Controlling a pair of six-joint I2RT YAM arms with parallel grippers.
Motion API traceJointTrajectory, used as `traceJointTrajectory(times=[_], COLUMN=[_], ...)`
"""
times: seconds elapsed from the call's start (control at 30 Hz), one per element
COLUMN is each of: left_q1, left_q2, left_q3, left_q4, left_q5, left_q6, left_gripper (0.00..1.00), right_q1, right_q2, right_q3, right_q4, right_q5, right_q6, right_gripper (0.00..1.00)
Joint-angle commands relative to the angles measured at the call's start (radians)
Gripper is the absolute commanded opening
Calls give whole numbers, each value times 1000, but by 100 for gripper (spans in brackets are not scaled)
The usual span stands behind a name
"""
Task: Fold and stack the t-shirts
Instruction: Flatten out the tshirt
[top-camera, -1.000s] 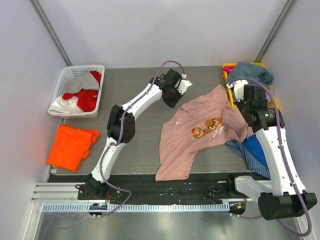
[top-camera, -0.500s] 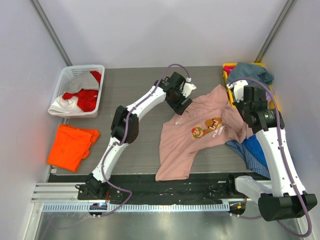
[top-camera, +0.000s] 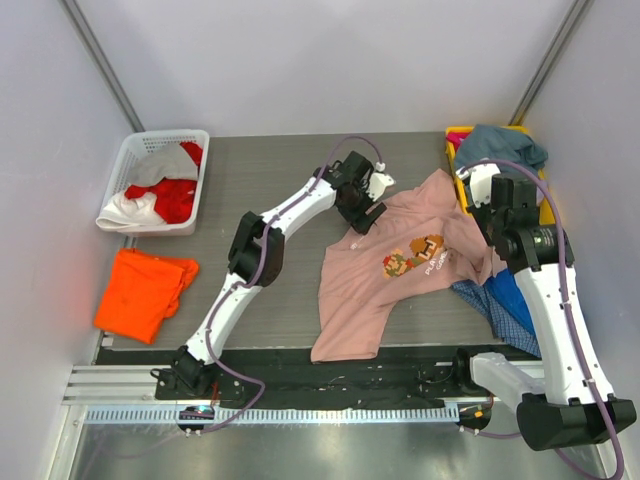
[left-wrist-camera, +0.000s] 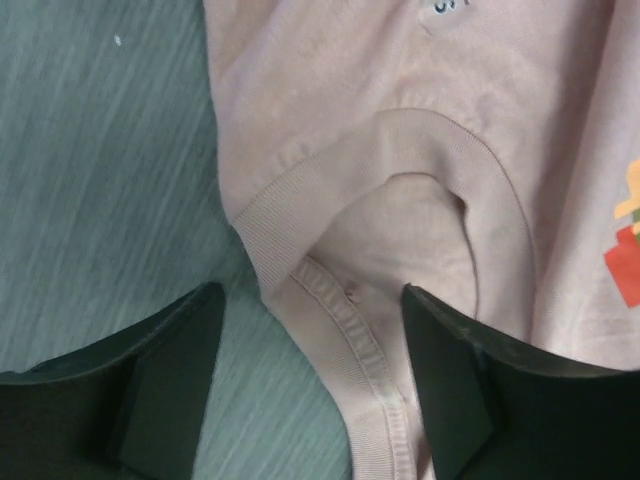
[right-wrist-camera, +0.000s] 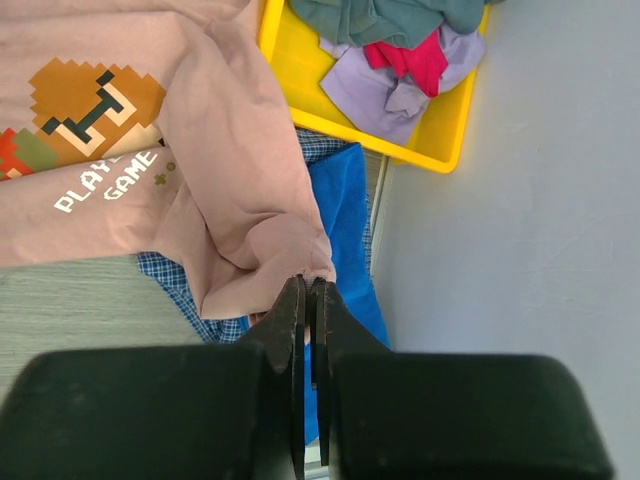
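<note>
Grey worktop (top-camera: 270, 170) carries the dusty-pink t-shirt (top-camera: 400, 265) spread toward its right edge, collar (left-wrist-camera: 290, 200) lying right under the left fingers (left-wrist-camera: 170, 370), which stand apart astride it, while the right fingers (right-wrist-camera: 292, 330) are pinched together on the shirt's right-hand fold

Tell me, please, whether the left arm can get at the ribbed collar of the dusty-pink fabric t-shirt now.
Probably yes: the open jaws of the left arm straddle the ribbed collar of the dusty-pink fabric t-shirt, with nothing in between.
</note>
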Motion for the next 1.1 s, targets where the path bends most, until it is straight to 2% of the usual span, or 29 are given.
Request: traceJointTrajectory(times=[0.0,0.07,0.1,0.17,0.2,0.33,0.43,0.63,0.73,0.93,1.07], left_q1=[-6,-9,-12,-17,-18,-21,-21,-21,-21,-18,-8], left_q2=[30,30,28,15,9,-89,-180,-468,-590,-751,-824], left_q3=[35,17,6,-40,-57,-198,-363,-786,-917,-1069,-1115], left_q4=[19,7,4,5,1,16,47,110,114,102,93], left_q5=[19,17,4,-15,-35,-85,-162,-323,-392,-503,-564], left_q6=[11,16,16,22,23,29,31,43,52,54,49], left_gripper=[62,51,36,17,0,0,0,0,0,0,0], right_q1=[-2,-3,-3,-3,-3,-3,-2,-2,-3,-3,-3], right_q2=[-28,-31,-33,-39,-40,-51,-63,-82,-82,-71,-60], right_q3=[1,3,1,-3,-5,-20,-32,-49,-43,-13,-2], right_q4=[2,0,0,-1,0,0,0,0,0,-4,-10], right_q5=[-23,-28,-28,-30,-30,-34,-40,-54,-69,-88,-97], right_q6=[23,24,24,24,24,23,24,26,30,36,38], right_gripper=[1,1,1,1,1,1,1,1,1,1,1])
